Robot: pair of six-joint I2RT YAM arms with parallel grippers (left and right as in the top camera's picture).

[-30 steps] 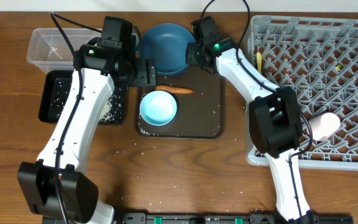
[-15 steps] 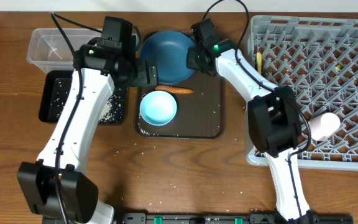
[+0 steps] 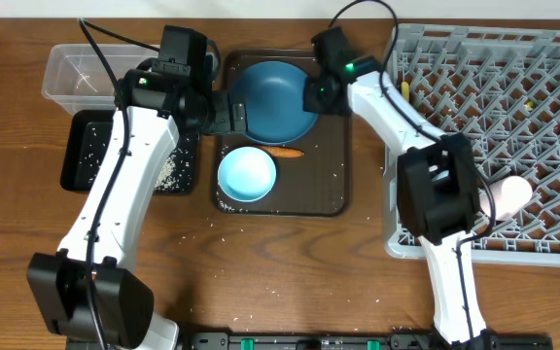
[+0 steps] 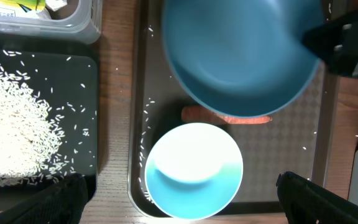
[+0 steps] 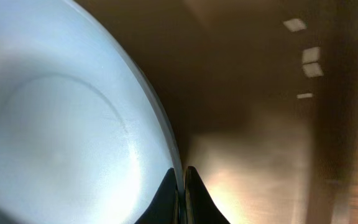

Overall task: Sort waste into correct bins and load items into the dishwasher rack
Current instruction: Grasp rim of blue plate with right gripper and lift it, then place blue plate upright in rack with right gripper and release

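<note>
Above the brown tray (image 3: 325,181), our right end effector (image 3: 321,94) clamps the plate (image 3: 278,100) rim tight (left end effector (image 3: 231,110) spread wide, empty); we carry it level toward the rack (image 3: 513,107).

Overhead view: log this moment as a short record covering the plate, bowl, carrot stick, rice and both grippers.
dark blue plate: held by its rim above the brown tray
right gripper: shut on the plate's rim
left gripper: open, empty, beside the plate
light blue bowl: upright on the tray
carrot stick: on the tray, partly hidden by the plate
rice: mostly in the black tray
</note>
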